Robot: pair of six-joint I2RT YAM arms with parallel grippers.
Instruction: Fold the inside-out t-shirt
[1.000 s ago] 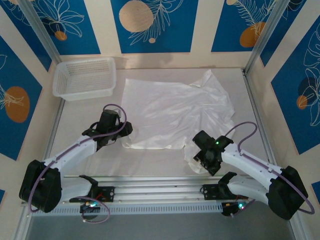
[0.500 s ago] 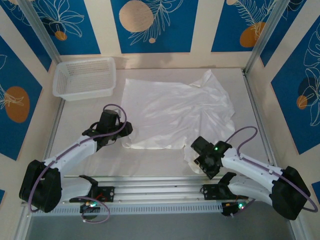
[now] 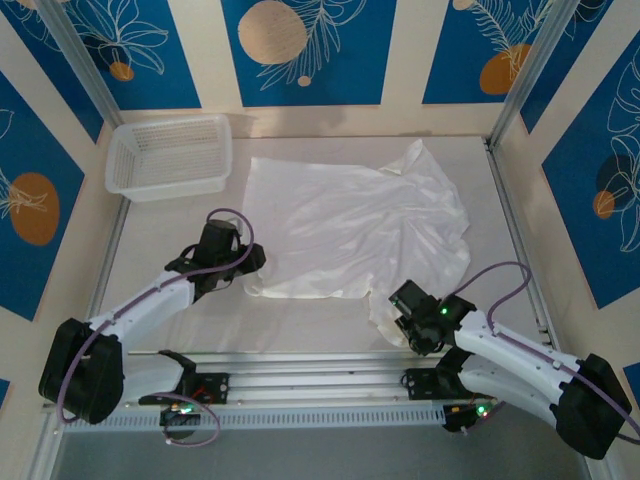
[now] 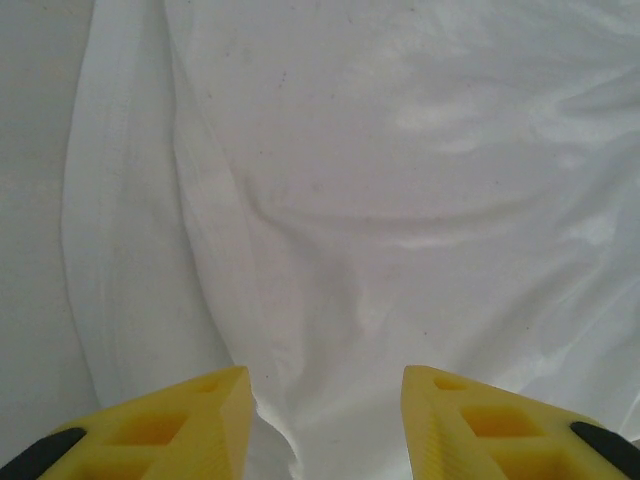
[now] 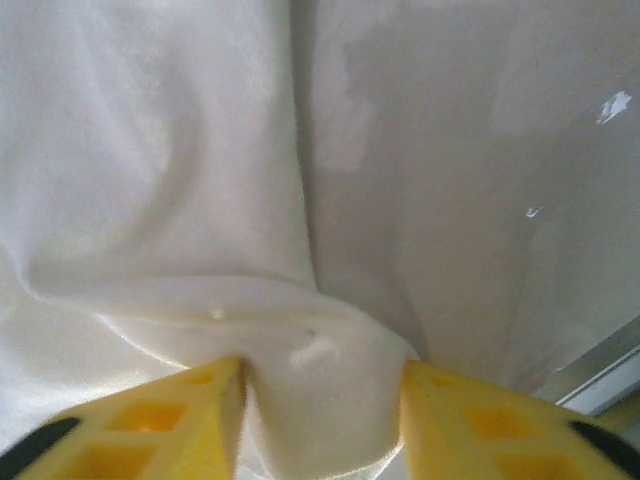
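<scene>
White t-shirt | right claw has pulled back, jaws now closing on cloth bunched between them | left claw over cloth, grip: cannot tell | fold can start

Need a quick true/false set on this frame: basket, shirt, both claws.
1. The basket sits at the table's far left corner. True.
2. The t-shirt hangs partly into the basket. False: it lies on the table, apart from the basket.
3. The left claw is at the t-shirt's near left corner. True.
4. The right claw is over the t-shirt's far edge. False: it is at the near right corner, with cloth bunched between its fingers.
5. The t-shirt is folded into a neat rectangle. False: it lies spread out, rumpled on its right side.
</scene>
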